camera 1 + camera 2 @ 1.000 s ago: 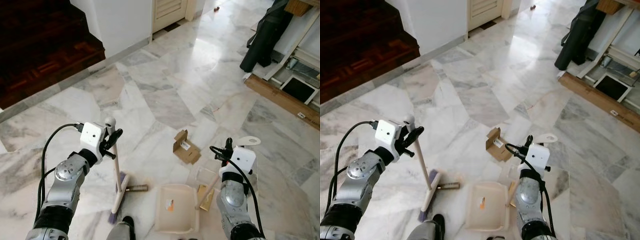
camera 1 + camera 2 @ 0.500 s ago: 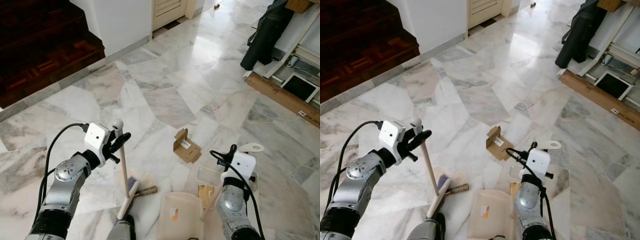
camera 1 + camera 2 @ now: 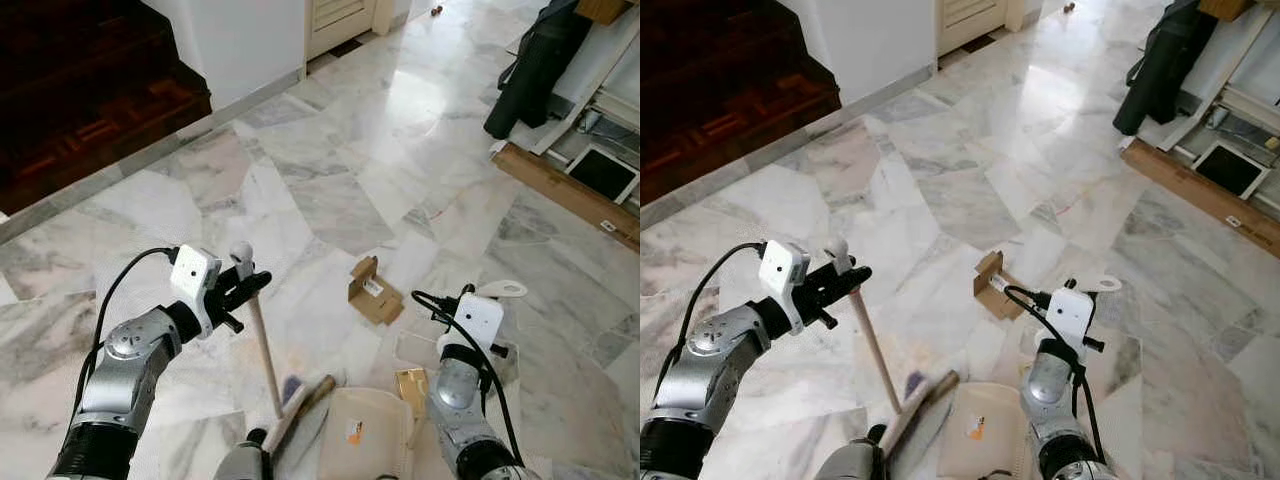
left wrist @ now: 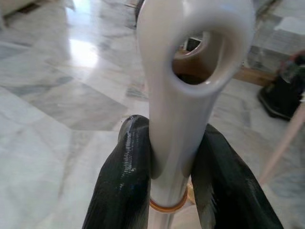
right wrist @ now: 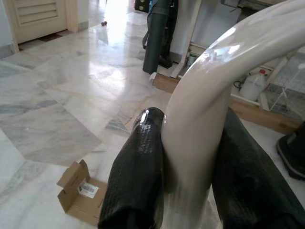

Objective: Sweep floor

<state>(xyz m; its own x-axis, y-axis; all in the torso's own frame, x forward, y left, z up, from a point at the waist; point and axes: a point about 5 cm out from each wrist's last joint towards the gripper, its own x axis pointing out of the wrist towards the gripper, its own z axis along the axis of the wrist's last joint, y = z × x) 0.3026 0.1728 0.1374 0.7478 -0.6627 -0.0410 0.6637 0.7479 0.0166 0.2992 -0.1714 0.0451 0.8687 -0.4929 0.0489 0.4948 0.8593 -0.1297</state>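
**Two tools closing together over the marble**

Both arms were at work. The biggest change from a second before was at the broom (image 3: 262, 345): its brush head, which had lain flat on the marble floor (image 3: 340, 200) well left of the dustpan, had swung across until it lay against the near-left edge of the dustpan (image 3: 368, 435), with the small brown cylinder (image 3: 322, 387) pushed along to that edge too. The handle had tipped from near upright to a clear lean. By my judgement the stroke was nearly spent, with the cylinder at the pan's edge but not yet inside.

The left gripper (image 4: 167, 181) had moved a little right and stayed clamped on the broom's white hanging-loop end, one black finger on each side. The right gripper (image 5: 190, 157) had stayed pinched on the pale curved dustpan handle (image 3: 497, 291) and had barely shifted.

Smallest things: the open cardboard box (image 3: 373, 292) sat unmoved beyond the pan, not yet swept, and the yellow packet (image 3: 411, 385) rested just beside the pan's right side. Both remained to be gathered.
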